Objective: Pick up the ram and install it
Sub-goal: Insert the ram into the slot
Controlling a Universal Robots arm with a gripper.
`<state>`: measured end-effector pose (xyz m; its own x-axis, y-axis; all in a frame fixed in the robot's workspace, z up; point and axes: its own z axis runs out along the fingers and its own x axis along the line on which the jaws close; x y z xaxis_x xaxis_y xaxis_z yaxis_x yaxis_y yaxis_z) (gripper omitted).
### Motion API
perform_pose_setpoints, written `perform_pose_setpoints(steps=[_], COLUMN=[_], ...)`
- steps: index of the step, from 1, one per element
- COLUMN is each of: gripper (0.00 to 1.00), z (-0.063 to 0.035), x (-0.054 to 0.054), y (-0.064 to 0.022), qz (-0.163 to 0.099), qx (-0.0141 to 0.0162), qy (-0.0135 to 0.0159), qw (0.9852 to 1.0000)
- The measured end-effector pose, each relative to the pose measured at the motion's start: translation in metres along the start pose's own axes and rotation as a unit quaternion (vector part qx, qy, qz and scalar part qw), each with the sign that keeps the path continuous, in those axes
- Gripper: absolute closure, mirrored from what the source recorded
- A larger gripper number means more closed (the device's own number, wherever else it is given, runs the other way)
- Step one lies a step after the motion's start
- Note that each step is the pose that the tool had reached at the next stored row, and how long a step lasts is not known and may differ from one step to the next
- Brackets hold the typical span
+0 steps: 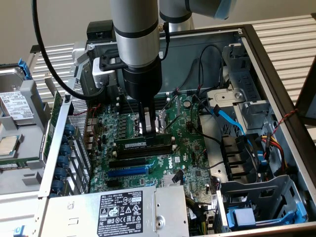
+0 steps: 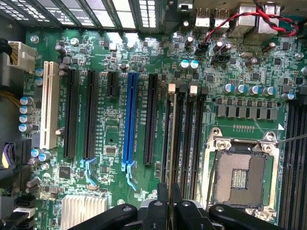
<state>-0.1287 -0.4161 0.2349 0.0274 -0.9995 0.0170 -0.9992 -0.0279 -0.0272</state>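
- The arm (image 1: 139, 54) came straight down into the open computer case (image 1: 276, 94), over the green motherboard (image 1: 185, 148).
- Jaws were clamped on the ram (image 1: 132, 143) – gripping its upper long edge, near the strip's end on the exterior view's right.
- The ram stood on edge, level, pale label facing the camera in the exterior view. It lay along a black memory slot (image 1: 148, 150), in line with it.
- Could not tell whether the strip was pressed fully home or only resting in the slot's mouth.
- In the wrist view the ram (image 2: 171, 139) showed edge-on as a thin line running out from between the fingertips (image 2: 162, 199), which sat close together on either side of it.
- The ram's slot lay between the long black slot (image 2: 150, 120) next to the blue slot (image 2: 130, 120) and the CPU socket (image 2: 240, 177) – nearer the black slot.
- Two more memory slots (image 2: 192, 139) sat beside it on the socket side, their pale end tabs visible.
- The white slot (image 2: 48, 108) and a silver heatsink (image 2: 84, 211) were well apart from the ram.
- The power supply (image 1: 121, 208), with its black label, sat at the near edge of the case; a blue cable (image 1: 228, 118) ran across on the exterior view's right.
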Motion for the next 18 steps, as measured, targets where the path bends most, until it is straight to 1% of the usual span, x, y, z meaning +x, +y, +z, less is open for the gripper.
perform_pose_setpoints(steps=[18], gripper=[0.86], z=[0.0018], x=[0.0], y=[0.0006], qz=[0.004], qx=[-0.0001], qy=[0.0], qw=[1.0])
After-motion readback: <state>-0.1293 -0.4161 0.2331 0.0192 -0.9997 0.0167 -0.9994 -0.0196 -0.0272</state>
